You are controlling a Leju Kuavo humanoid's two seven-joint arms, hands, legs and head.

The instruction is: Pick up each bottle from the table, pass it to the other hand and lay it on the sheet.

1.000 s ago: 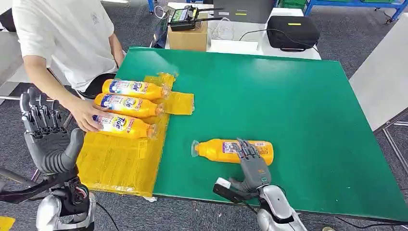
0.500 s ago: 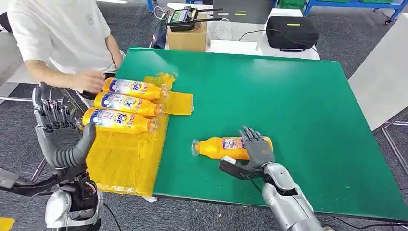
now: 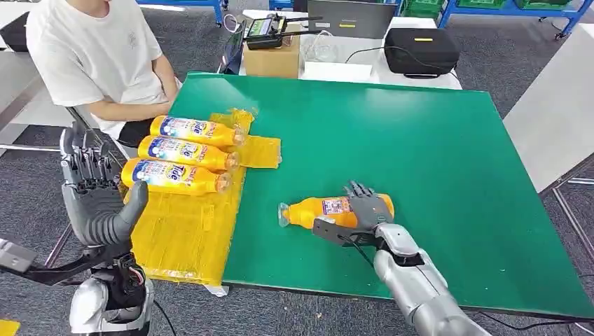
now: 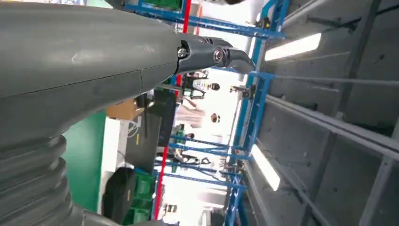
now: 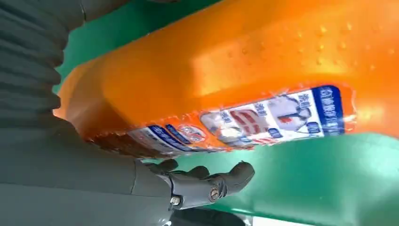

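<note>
Fingers [image 3: 358, 190] of the right hand [image 3: 368, 210] are laid spread over the wide end of the orange bottle [image 3: 319, 211]; whether it is gripped cannot be told. Green table [image 3: 420, 154]: bottle lying on its side, cap toward the yellow sheet [image 3: 175, 238], label blue, white and red. Three like bottles are seen on the sheet. Left hand [image 3: 94, 192] is raised, fingers apart, empty.

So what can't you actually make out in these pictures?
- Head view: the right robot hand covers the base end of the lone bottle, so the grip is unclear.
- Right wrist view: the bottle's label print is too blurred to read.
- Left wrist view: the left robot hand hides part of the table.
</note>
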